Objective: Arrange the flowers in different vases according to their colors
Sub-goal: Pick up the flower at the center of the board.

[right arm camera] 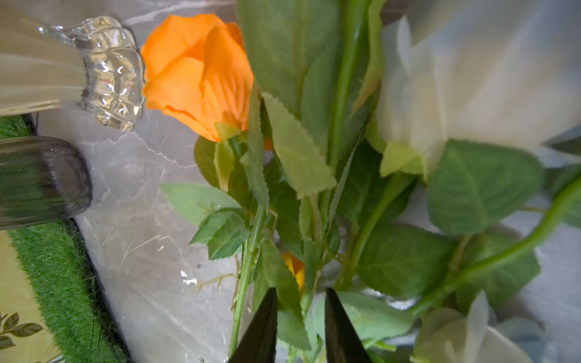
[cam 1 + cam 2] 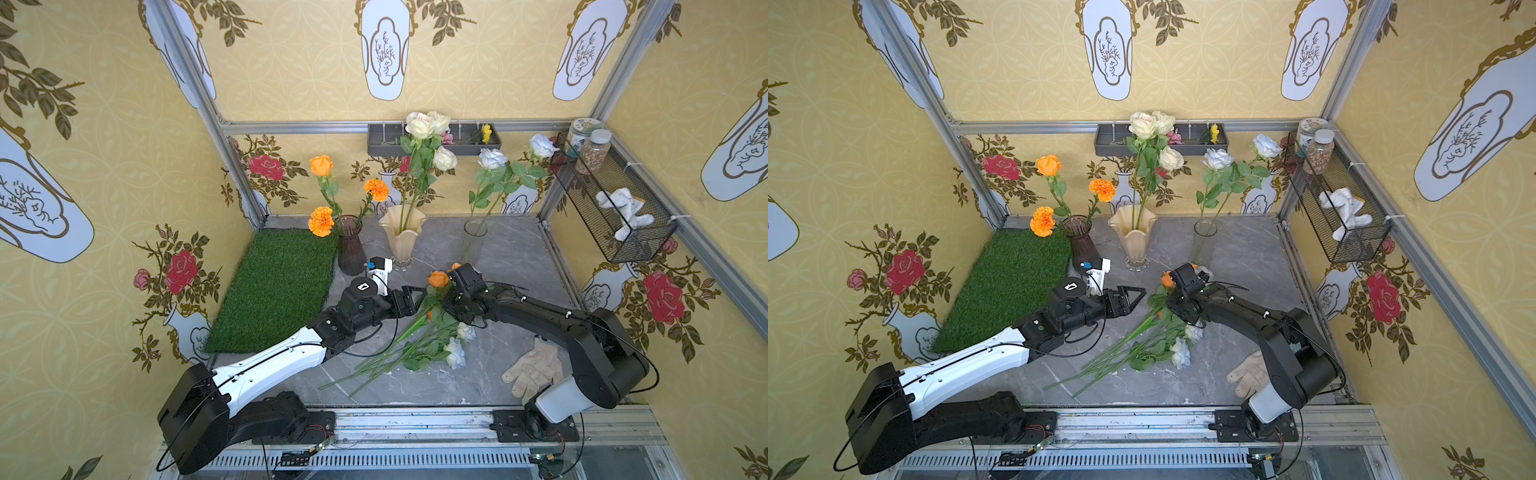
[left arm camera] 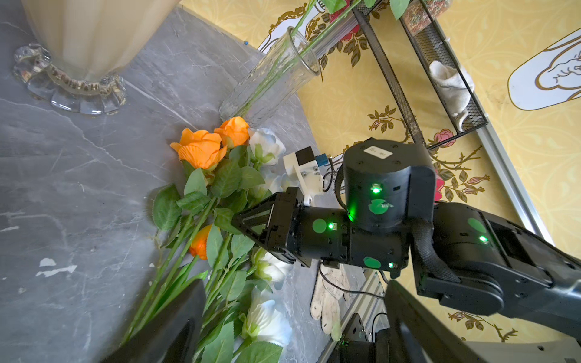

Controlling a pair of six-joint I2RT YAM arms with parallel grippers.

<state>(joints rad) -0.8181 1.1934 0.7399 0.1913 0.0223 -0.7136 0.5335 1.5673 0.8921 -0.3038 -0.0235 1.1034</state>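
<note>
Orange flowers stand in the dark purple vase [image 2: 351, 249], cream roses in the ruffled cream vase [image 2: 402, 237], and pale-blue roses in the clear cylinder [image 2: 473, 243]. A loose pile of flowers [image 2: 415, 345] lies on the grey table, with an orange rose [image 2: 438, 279] and white roses [image 2: 455, 353] among them. My right gripper [image 1: 301, 298] reaches down into this pile. Its jaws stand narrow around a green stem and a leaf, and I cannot tell whether they press. My left gripper [image 3: 292, 327] is wide open just left of the pile, holding nothing.
A green grass mat [image 2: 274, 286] covers the table's left side. A worn glove [image 2: 534, 370] lies near the right arm's base. A wire basket [image 2: 615, 208] with jars and a cloth hangs on the right wall. A grey tray [image 2: 434, 143] hangs on the back wall.
</note>
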